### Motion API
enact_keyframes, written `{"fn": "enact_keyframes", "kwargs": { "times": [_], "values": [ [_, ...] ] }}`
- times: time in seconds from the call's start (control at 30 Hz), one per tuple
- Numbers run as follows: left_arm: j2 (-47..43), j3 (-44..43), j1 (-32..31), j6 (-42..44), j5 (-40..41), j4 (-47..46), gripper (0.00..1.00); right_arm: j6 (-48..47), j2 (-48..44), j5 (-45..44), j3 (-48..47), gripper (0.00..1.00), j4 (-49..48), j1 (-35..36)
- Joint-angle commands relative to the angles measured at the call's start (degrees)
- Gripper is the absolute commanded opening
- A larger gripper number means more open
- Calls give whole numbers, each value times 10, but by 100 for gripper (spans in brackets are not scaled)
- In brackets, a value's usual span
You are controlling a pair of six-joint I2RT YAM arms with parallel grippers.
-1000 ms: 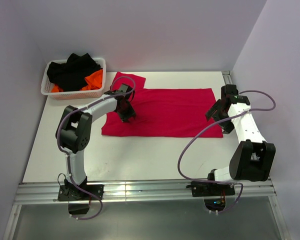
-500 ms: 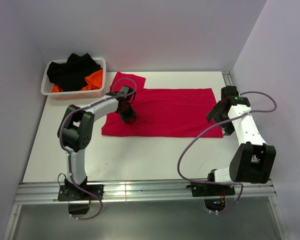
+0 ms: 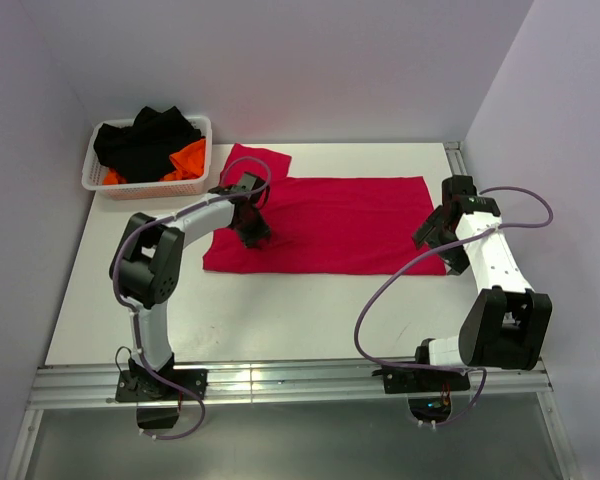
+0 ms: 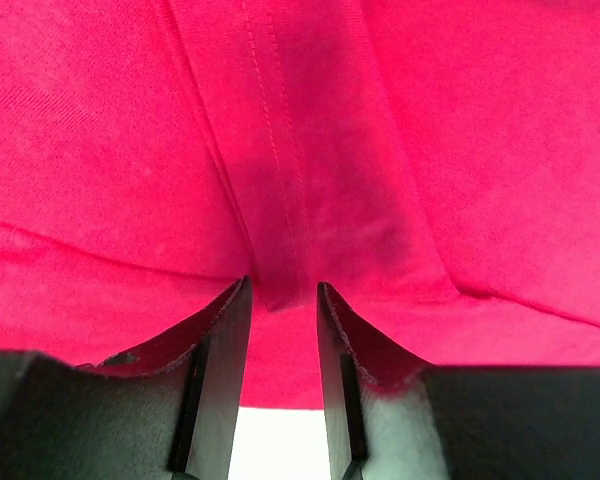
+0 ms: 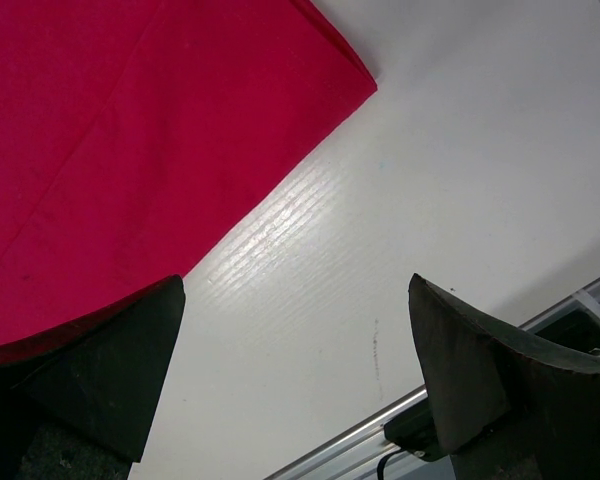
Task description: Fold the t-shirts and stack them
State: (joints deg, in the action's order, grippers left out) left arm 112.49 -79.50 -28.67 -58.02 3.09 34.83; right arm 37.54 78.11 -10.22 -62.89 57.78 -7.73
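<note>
Lying flat across the back half of the white table (image 3: 310, 310), the red t-shirt (image 3: 350, 225) has one sleeve pointing toward the white mesh basket (image 3: 90, 172) (heaped with black and orange cloth). The left gripper (image 3: 255, 232) stands on the shirt's left part, its fingers (image 4: 220, 350) drawn close and part open over a stitched ridge of red cloth. The right gripper (image 3: 435, 238) hovers at the shirt's right edge, fingers (image 5: 460, 360) spread wide, holding nothing.
</note>
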Motion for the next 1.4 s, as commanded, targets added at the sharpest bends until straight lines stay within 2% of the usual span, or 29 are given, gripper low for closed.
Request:
{"fn": "enact_keyframes", "kwargs": {
  "times": [0.0,0.6,0.97,1.37],
  "values": [
    [-42,-2,-5,-5,17,9,39,-4,-22,-18,7,100,-2,-3],
    [-9,13,-8,-10,-1,-13,37,-8,-23,-24,12,100,-2,-4],
    [25,-24,-9,-4,-2,-9,34,-9,-22,-25,8,100,1,-4],
    [21,-64,-9,4,-3,15,27,-8,-26,-27,23,100,-6,-4]
  ]
}}
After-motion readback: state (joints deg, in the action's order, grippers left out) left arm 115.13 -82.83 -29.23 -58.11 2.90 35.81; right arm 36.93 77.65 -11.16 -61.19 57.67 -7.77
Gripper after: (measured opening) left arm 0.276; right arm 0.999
